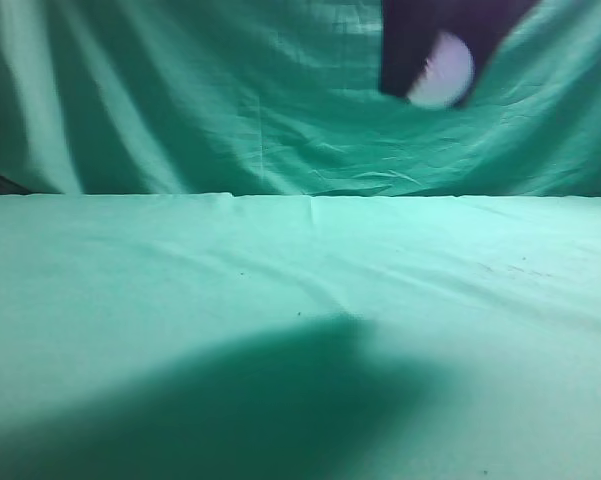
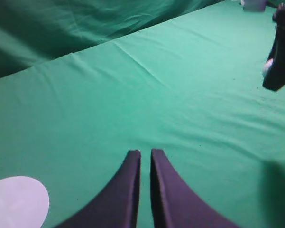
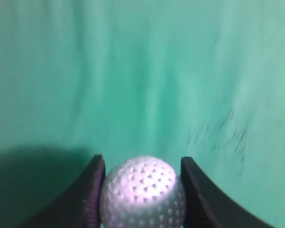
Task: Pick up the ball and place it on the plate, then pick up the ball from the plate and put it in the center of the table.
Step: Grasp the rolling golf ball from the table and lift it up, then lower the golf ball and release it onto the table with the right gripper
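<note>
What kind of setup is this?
Likely a lab data-collection rig: table and backdrop curtain draped in green cloth, nearly bare, with only a white plate and the ball held by the right gripper.

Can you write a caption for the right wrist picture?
The right gripper holds the dimpled white ball above the green table.

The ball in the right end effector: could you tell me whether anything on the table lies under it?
Nothing visible does. The ball is held in the right end effector above the table, and the cloth under it looks bare.
</note>
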Controlling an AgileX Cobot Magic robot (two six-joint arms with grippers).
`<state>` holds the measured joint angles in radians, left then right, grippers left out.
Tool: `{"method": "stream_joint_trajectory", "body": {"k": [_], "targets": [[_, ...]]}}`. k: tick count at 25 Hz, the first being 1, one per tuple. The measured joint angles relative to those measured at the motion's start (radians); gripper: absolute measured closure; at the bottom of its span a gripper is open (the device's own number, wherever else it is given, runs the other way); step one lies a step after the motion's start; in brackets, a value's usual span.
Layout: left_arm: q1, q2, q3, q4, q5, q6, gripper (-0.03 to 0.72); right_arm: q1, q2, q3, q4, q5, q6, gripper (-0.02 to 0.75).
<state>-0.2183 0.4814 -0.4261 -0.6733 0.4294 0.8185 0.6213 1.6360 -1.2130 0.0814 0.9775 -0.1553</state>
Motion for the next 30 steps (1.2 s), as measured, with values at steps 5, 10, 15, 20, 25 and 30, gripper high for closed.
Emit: {"method": "stream_joint_trajectory", "body": {"k": [5, 10, 15, 20, 25, 30], "targets": [[0.0, 0.0, 0.0, 0.082, -0.005, -0.103, 0.631, 0.021, 0.029, -0.174, -0.004, 0.023, 0.0, 0.424], [0.0, 0.0, 0.019, 0.09, -0.041, -0.11, 0.631, 0.085, 0.187, -0.345, -0.01, 0.031, -0.036, 0.424], [0.0, 0.0, 0.019, 0.09, -0.047, -0.11, 0.631, 0.117, 0.41, -0.521, -0.01, 0.031, -0.042, 0.424], [0.0, 0.0, 0.019, 0.09, -0.047, -0.112, 0.631, 0.122, 0.577, -0.675, -0.008, 0.027, -0.047, 0.424], [0.0, 0.0, 0.019, 0.09, -0.047, -0.112, 0.631, 0.125, 0.662, -0.75, -0.008, 0.01, -0.048, 0.424], [0.0, 0.0, 0.019, 0.09, -0.047, -0.112, 0.631, 0.125, 0.692, -0.752, -0.006, 0.005, -0.051, 0.424]]}}
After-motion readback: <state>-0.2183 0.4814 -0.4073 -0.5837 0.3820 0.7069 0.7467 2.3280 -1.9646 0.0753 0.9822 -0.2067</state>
